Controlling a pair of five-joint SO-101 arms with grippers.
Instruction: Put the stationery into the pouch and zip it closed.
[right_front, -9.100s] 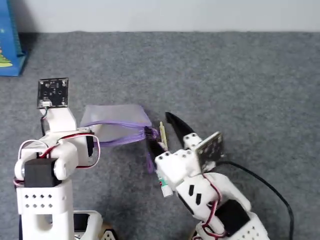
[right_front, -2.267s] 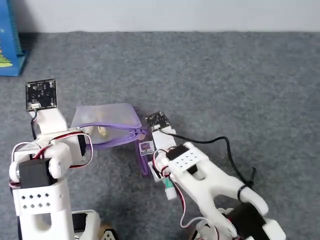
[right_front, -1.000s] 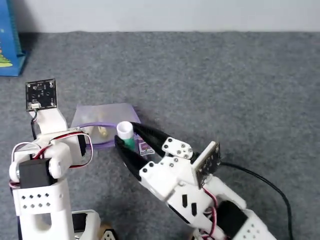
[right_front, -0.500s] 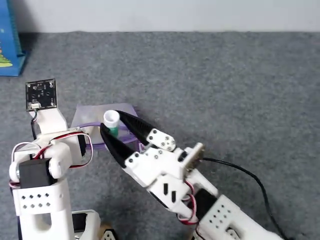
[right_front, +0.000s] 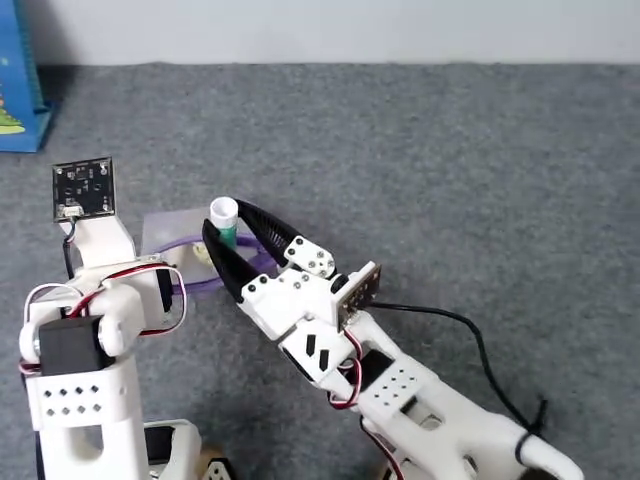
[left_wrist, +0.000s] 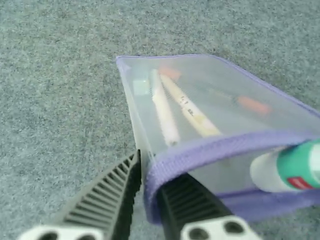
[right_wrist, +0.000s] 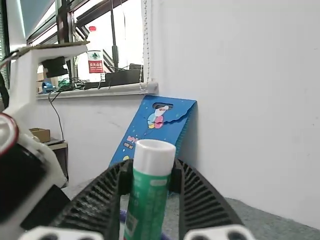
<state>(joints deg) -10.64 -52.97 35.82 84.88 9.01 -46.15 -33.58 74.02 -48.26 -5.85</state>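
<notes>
A translucent pouch with purple zip trim (right_front: 165, 232) is seen lying on the grey carpeted tabletop (right_front: 450, 180). Its purple edge is gripped by the left claw (left_wrist: 149, 172), whose 2 black ridged fingers are pressed together on the band at the pouch's corner. Through the clear wall, 2 pale pencils (left_wrist: 162, 110) and an orange-tipped item (left_wrist: 252, 105) are seen lying inside.

A green-and-white glue stick (right_front: 224, 220) is clamped in the right claw (right_front: 226, 228), with a white end pointing up. It is held at the pouch's mouth, just beside the purple band; whether it touches the band cannot be told.

A blue cardboard box (right_front: 15, 90) is propped against the white wall at the tabletop's far edge, well apart from the pouch.
</notes>
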